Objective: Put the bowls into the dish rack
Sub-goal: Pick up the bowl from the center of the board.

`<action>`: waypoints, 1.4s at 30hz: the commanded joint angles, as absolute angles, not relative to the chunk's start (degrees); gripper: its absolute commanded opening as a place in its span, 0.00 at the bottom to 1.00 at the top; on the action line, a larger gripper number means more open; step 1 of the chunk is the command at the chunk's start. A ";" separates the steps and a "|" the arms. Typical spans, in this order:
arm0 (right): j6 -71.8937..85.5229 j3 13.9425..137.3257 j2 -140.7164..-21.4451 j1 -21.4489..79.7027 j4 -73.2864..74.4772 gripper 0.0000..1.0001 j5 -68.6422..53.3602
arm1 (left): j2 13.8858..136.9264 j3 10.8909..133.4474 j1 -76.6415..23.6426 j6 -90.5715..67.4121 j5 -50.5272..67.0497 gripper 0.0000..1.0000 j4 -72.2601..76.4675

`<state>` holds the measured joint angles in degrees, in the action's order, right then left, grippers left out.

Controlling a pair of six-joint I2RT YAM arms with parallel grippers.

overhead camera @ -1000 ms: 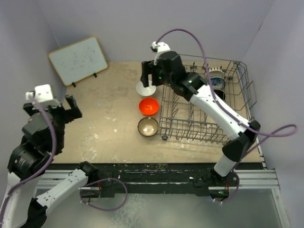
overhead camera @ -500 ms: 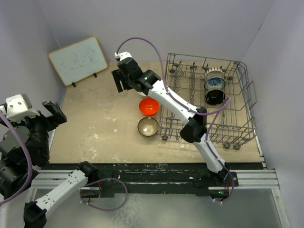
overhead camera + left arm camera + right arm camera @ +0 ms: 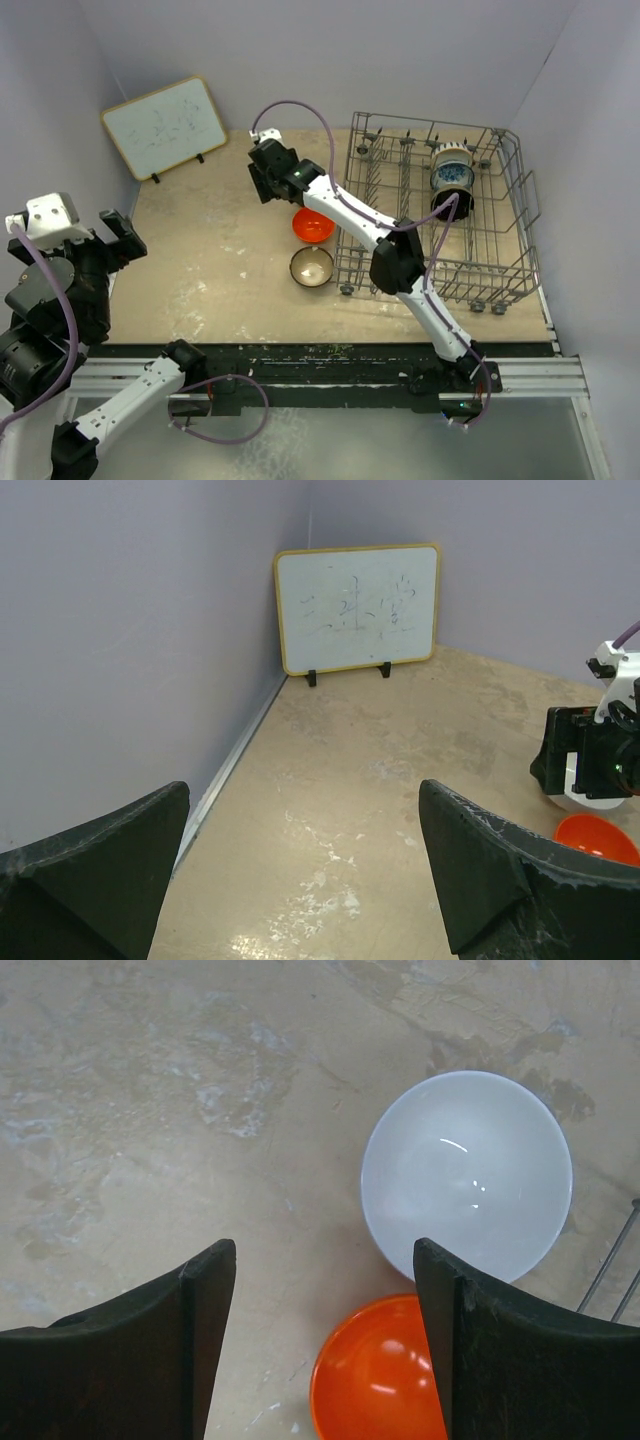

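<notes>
My right gripper (image 3: 263, 182) is open and empty, hovering above the table just left of the white bowl (image 3: 467, 1175) and the orange-red bowl (image 3: 380, 1372); its midpoint (image 3: 325, 1345) lies over bare table. The orange-red bowl (image 3: 313, 224) and the brown bowl with cream inside (image 3: 312, 266) sit left of the dish rack (image 3: 520, 215). The blue-and-white bowl (image 3: 452, 166) and the black bowl (image 3: 450, 205) stand in the rack. My left gripper (image 3: 112, 236) is open and empty at the far left, high above the table (image 3: 305, 880). The cream-beige bowl is in view.
A white board (image 3: 165, 125) leans on the back left wall; it also shows in the left wrist view (image 3: 358, 608). Purple walls close the table on the left, back and right. The rack's wire edge (image 3: 612, 1272) is just right of the white bowl.
My right gripper has swung left from the rack's left edge to the table beside the white bowl. My left arm has drawn back towards the left wall.
</notes>
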<state>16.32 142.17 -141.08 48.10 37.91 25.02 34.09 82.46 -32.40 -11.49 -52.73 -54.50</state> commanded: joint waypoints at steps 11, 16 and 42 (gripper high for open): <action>11.17 119.66 -132.77 40.58 12.26 0.74 25.95 | 36.23 79.58 -32.69 -11.83 -52.65 0.99 -52.44; 4.42 117.93 -133.94 38.68 5.35 0.75 25.06 | 37.23 78.80 -32.70 -11.95 -52.56 0.99 -51.88; -2.26 122.50 -140.64 37.05 10.49 0.49 18.46 | 37.35 76.84 -32.69 -11.13 -52.69 0.99 -50.73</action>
